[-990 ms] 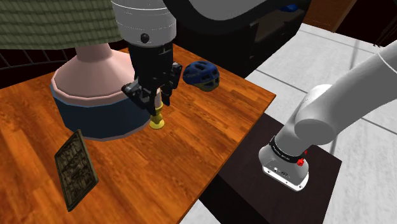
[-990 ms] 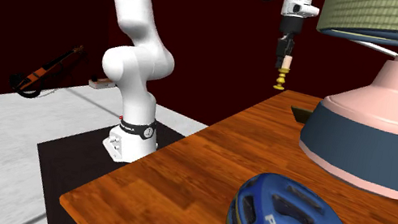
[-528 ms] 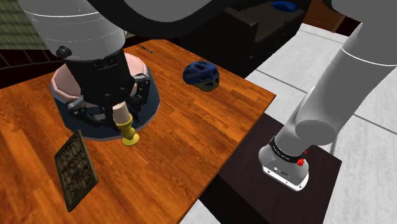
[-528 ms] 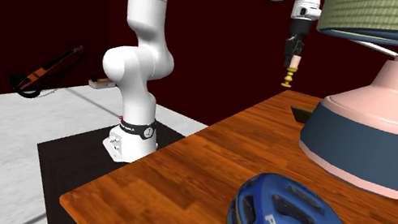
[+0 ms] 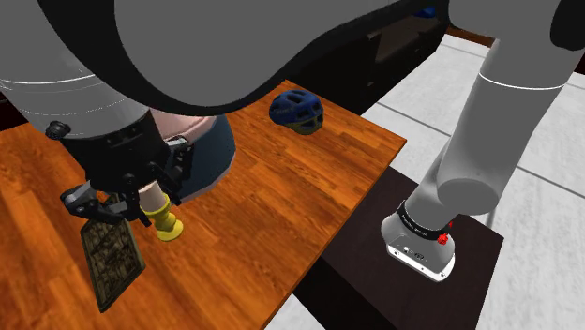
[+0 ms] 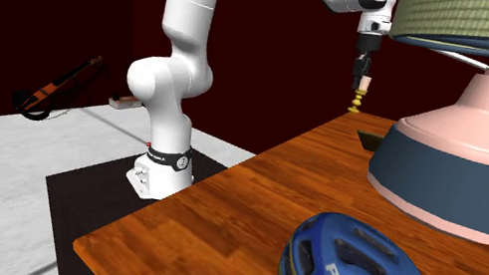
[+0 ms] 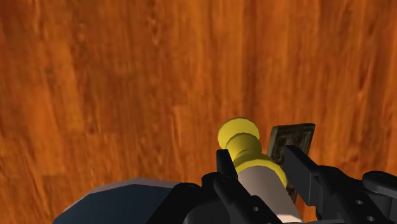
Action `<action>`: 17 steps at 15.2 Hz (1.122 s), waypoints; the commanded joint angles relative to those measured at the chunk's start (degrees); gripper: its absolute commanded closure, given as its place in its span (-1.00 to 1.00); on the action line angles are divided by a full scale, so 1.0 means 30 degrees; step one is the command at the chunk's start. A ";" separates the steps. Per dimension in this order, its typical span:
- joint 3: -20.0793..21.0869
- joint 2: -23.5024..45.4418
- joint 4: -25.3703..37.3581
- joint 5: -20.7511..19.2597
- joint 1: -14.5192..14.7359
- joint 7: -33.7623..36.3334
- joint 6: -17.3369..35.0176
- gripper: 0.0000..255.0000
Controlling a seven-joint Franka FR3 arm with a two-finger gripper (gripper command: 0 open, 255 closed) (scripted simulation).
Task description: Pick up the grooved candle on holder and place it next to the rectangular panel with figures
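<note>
Well, the gripper [image 5: 141,199] has its two black fingers clamped on the candle [image 5: 156,200], gripping the pale, pinkish body from either side, so the jaws stand narrow with the candle between them. The candle hangs below the hand with its yellow holder [image 5: 169,226] sticking out past the fingertips, pointing down at the wooden table [image 5: 281,202]. From the second exterior view the holder looks to be clear of the tabletop, hanging a little above it. Under the gripper and just to one side of the holder lies the dark panel [image 5: 111,253], flat on the wood; along the wrist view one end of it peeks out from behind a finger, close beside the yellow foot. On the other side of the hand, near its wrist, stands the big lamp [image 6: 461,161], with a blue and pink base. A blue helmet [image 5: 297,109] sits well apart from the gripper, toward the table's far corner in the shoulder view.
</note>
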 commanded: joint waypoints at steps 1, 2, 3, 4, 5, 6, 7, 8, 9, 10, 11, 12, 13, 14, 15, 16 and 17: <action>-0.0098 0.0319 -0.0491 -0.0089 -0.0119 -0.0370 0.0430 1.00; -0.0099 0.0349 -0.0726 -0.0127 -0.0144 -0.0339 0.0676 1.00; -0.0108 0.0383 -0.0954 -0.0168 -0.0158 -0.0306 0.0921 1.00; -0.0114 0.0425 -0.1177 -0.0216 -0.0173 -0.0269 0.1163 1.00; -0.0126 0.0471 -0.1395 -0.0269 -0.0181 -0.0229 0.1403 1.00; -0.0139 0.0523 -0.1607 -0.0327 -0.0187 -0.0185 0.1642 1.00; -0.0152 0.0582 -0.1814 -0.0392 -0.0189 -0.0138 0.1878 1.00; -0.0171 0.0645 -0.2016 -0.0460 -0.0186 -0.0089 0.2112 1.00; -0.0192 0.0714 -0.2212 -0.0534 -0.0180 -0.0036 0.2345 1.00; -0.0223 0.0785 -0.2404 -0.0610 -0.0163 0.0018 0.2576 1.00; -0.0257 0.0862 -0.2590 -0.0690 -0.0143 0.0075 0.2805 1.00; -0.0294 0.0943 -0.2772 -0.0776 -0.0120 0.0135 0.3032 1.00; -0.0332 0.1030 -0.2948 -0.0866 -0.0094 0.0198 0.3258 1.00; -0.0374 0.1121 -0.3120 -0.0962 -0.0064 0.0264 0.3481 1.00; -0.0418 0.1217 -0.3287 -0.1061 -0.0031 0.0332 0.3703 1.00; -0.0465 0.1317 -0.3449 -0.1166 0.0004 0.0404 0.3922 1.00; -0.0515 0.1421 -0.3606 -0.1275 0.0042 0.0478 0.4140 1.00</action>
